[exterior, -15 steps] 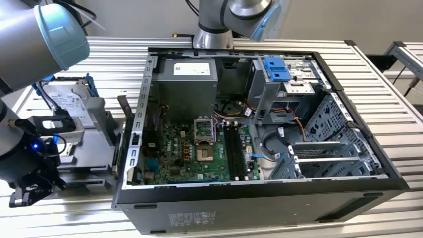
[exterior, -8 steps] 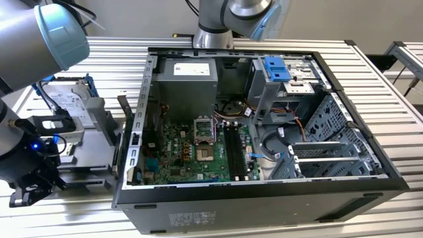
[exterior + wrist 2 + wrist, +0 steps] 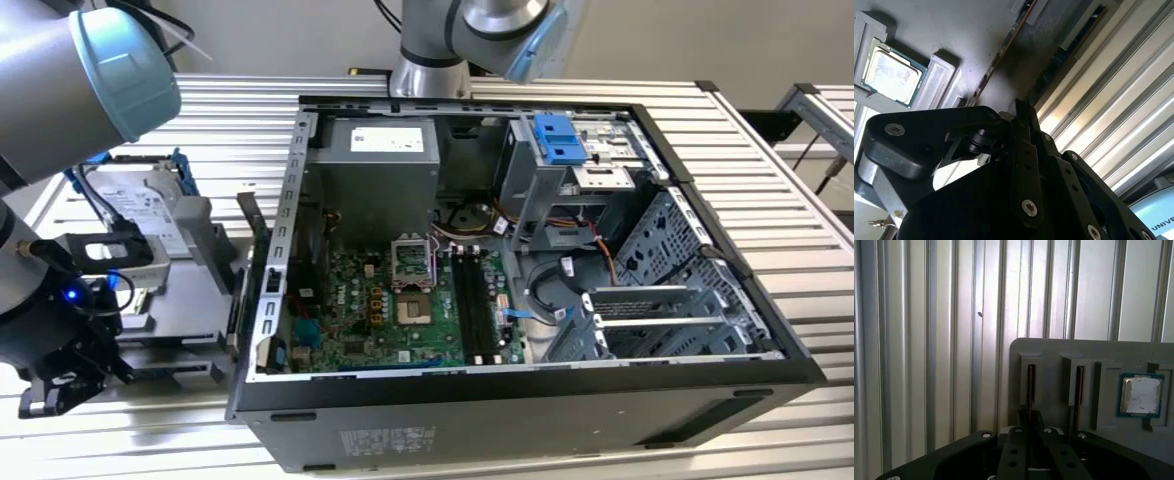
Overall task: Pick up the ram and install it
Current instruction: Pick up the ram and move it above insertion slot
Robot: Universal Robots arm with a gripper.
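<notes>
We see a matte black gripper [image 3: 1030, 421] against a silvery ribbed metal table [image 3: 929, 340], striped light and dark. A flat pale grey plastic tray [image 3: 1054, 352] carries a square silver processor chip [image 3: 1140, 395] edged in teal. The boxy black metal computer case [image 3: 534, 430] shows a green motherboard [image 3: 350, 300] and bright blue plastic clips [image 3: 561, 138].

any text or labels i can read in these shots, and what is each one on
No text reads in full.
power supply label: print too small to read.
hard drive label: too small to read.
case sticker: too faint to read.
blue arm cap: lettering cut off at the picture's edge, no whole word.
processor chip: no legible marking.
</notes>
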